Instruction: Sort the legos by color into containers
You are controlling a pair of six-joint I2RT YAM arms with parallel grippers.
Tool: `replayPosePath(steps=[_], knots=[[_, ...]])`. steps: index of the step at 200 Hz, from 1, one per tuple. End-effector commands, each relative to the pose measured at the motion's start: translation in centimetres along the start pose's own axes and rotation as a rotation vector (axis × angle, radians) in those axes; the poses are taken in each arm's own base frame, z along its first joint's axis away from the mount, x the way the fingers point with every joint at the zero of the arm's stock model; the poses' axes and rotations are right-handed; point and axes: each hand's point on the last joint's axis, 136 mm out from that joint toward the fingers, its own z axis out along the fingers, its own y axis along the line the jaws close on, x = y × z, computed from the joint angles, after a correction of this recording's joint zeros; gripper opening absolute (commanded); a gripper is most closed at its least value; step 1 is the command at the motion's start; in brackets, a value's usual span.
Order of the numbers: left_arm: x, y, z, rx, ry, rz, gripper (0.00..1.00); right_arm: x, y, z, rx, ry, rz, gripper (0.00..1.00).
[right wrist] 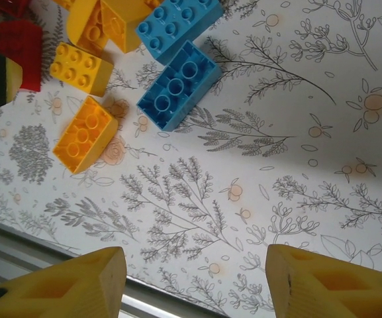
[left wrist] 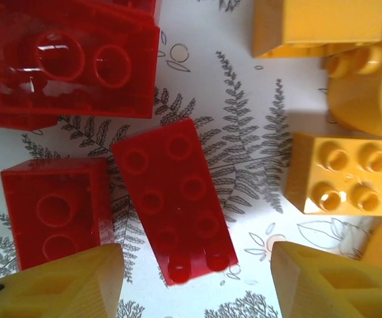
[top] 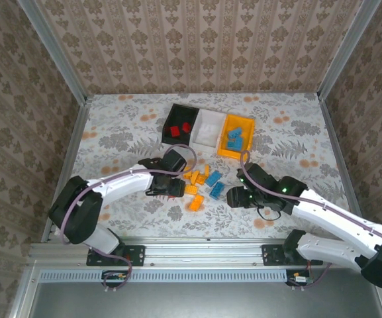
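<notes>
- Three joined containers (top: 206, 126) stand in the upper middle of the top view: a black bin (top: 179, 114) with two red pieces in it, a white bin (top: 210, 137), and an orange-yellow bin (top: 241, 122) holding blue pieces.
- The loose legos (top: 195, 179) lie clustered at the centre of that view. Red ones are by the left arm, orange in the middle and blue toward the right.
- The left gripper (left wrist: 197, 278) has its jaws spread and pinches nothing. In its wrist view a red brick (left wrist: 174, 199) lies studs up and tilted at lower centre, its near end between the yellow fingers (left wrist: 58, 281).
- The right gripper (right wrist: 194, 281) is likewise spread and empty, over bare fern-printed tablecloth (right wrist: 296, 165). A blue brick (right wrist: 179, 86) lies hollow side up in the upper middle of that view, well apart from the fingertips.
- The bricks look like hard, glossy moulded plastic, so they are probably light, stiff and not fragile.
- The smooth walls may slip or let a brick twist if it is caught by a corner. Squeezing squarely across the two long flat sides, at mid-length, seems the safest hold.
- Another red brick (left wrist: 55, 212) lies just beside the target, and a descending finger could nudge it.
</notes>
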Motion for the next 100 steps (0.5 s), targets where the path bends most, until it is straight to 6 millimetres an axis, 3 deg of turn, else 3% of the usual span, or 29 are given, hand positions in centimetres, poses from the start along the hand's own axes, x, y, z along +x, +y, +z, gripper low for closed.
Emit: replayPosePath(steps=[1, 56, 100], knots=[[-0.9, -0.2, 0.4, -0.022, -0.008, -0.038, 0.61, -0.4, -0.3, 1.1, 0.002, 0.009, -0.032, 0.59], [-0.9, -0.9, 3.1, -0.039, 0.059, -0.047, 0.56, -1.4, -1.5, 2.8, -0.023, 0.054, -0.002, 0.6], [-0.7, -0.8, 3.2, -0.052, 0.057, -0.065, 0.4, -2.0, -1.6, 3.5, -0.035, 0.098, -0.019, 0.59]])
